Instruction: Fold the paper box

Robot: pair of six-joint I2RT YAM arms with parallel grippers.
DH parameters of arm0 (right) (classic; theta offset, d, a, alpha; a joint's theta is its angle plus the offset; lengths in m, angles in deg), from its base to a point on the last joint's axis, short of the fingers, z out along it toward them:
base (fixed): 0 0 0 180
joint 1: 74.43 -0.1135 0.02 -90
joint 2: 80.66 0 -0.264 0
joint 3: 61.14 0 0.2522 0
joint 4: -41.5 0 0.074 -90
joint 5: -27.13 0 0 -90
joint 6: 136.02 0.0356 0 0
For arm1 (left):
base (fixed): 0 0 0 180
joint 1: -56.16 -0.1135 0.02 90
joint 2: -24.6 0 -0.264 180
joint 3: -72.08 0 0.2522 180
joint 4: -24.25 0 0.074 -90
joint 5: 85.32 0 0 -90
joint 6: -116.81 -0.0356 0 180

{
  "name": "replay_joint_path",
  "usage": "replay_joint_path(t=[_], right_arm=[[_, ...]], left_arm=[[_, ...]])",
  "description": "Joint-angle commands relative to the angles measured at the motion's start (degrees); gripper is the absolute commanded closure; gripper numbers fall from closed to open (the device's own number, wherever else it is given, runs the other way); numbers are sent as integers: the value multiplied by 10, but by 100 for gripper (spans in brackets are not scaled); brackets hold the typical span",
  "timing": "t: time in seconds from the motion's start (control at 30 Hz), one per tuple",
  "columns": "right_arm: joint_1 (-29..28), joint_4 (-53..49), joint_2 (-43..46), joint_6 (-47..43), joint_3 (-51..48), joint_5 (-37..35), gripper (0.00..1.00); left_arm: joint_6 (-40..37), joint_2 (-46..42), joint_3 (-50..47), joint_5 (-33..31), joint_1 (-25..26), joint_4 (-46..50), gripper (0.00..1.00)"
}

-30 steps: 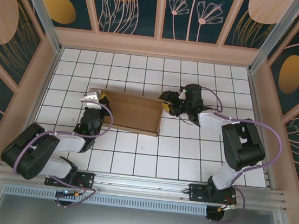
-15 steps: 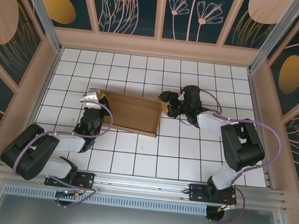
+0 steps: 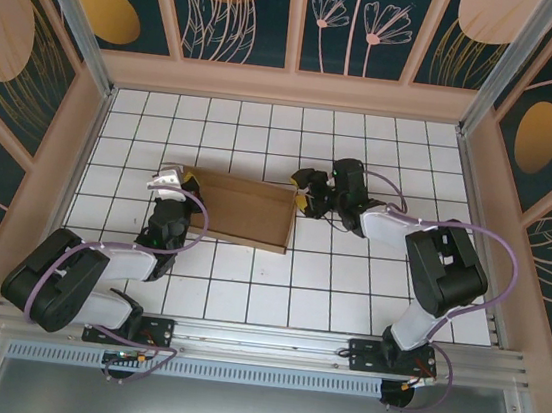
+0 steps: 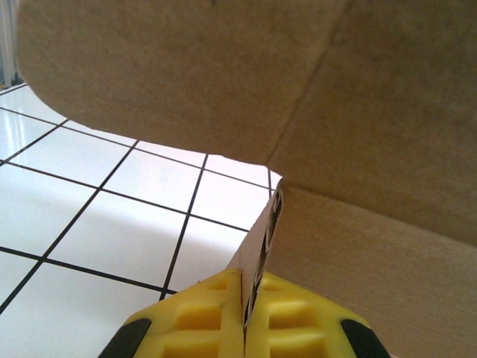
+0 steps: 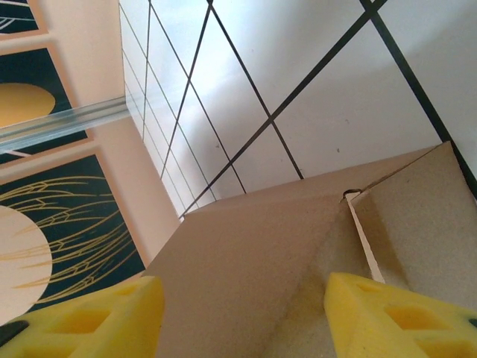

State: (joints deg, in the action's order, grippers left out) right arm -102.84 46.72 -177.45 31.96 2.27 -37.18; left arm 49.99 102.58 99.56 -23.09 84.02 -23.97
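White tiles ruled with black lines covered the bench (image 3: 346, 296), walled round by dark floral panels (image 3: 245, 6). At the left, the left gripper (image 3: 171, 183) was pressed together on the left end of the paper box (image 3: 245, 210). Its wrist view showed the yellow pads (image 4: 209, 313) pinching the thin edge of an upright cardboard wall (image 4: 261, 231), with a broad flap (image 4: 186, 67) hanging above them over the tiles. The box lay left of the bench's middle, a shallow brown tray shape with its long side running left to right. At its right end the right gripper (image 3: 308, 192) had its jaws spread, one pad on either side of the corner. There a small slot (image 5: 349, 195) sat beside the end panel (image 5: 417, 216), and the gripper appeared to hold nothing.

Judged from this, the step in hand was raising or tucking the right end while the left arm anchored the box. Done well, the left pinch would be firm without dragging, so the creases folded square. The right gripper would close on the panel near its crease, not its free tip, then swing it about that crease with the slot lined up. Pushing too hard could slide the box leftward or buckle a wall.
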Motion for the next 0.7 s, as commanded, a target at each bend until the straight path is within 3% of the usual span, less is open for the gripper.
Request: replay_joint_path(t=[0.0, 0.3, 0.47, 0.67], right_arm=[[-26, 41, -21, 24, -3, 23, 40], [-43, 91, -23, 56, -30, 16, 43], [-42, 146, -6, -15, -83, -32, 55], [-41, 200, -17, -73, -113, -15, 63]], left_arm=[[9, 12, -12, 47, 8, 92, 100], [11, 14, -14, 51, 8, 85, 100], [19, 6, -24, 51, 8, 86, 100], [34, -1, -38, 55, 8, 86, 100]])
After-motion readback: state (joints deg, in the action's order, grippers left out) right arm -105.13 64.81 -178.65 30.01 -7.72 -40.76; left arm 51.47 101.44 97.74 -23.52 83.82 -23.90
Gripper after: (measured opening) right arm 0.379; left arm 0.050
